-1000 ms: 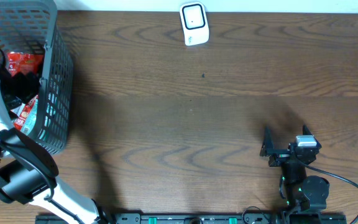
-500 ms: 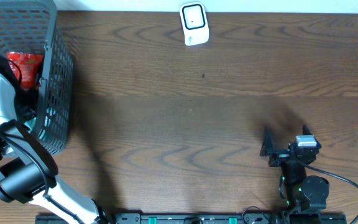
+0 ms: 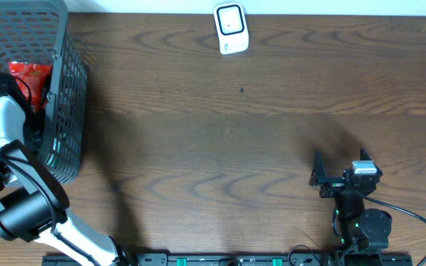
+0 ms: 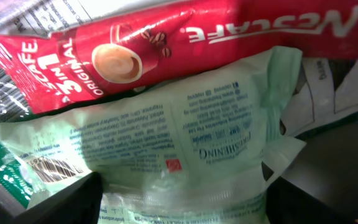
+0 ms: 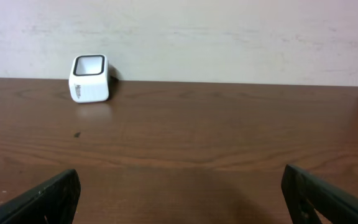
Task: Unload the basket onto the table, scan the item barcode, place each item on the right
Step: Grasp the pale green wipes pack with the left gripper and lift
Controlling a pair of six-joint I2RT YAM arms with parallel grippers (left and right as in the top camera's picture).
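My left gripper (image 4: 182,208) is down inside the grey plastic basket (image 3: 69,111). Its jaws stand open, one on each side of a pale green plastic packet (image 4: 185,130). A barcode (image 4: 58,167) shows on the packet's left end. Behind the green packet lies a red Nescafe 3-in-1 packet (image 4: 166,43). The white scanner (image 3: 231,28) stands at the table's far edge. Near the front right, my right gripper (image 3: 318,176) rests open and holds nothing, facing the scanner (image 5: 90,78).
Other wrappers lie under and beside the two packets in the basket, which fills the table's far left corner. The brown wooden table (image 3: 220,140) stretches between the basket and the right arm. A pale wall rises behind the scanner.
The left arm has sunk deeper into the basket, toward its near side. Its jaws have begun to narrow. The right arm has not moved.
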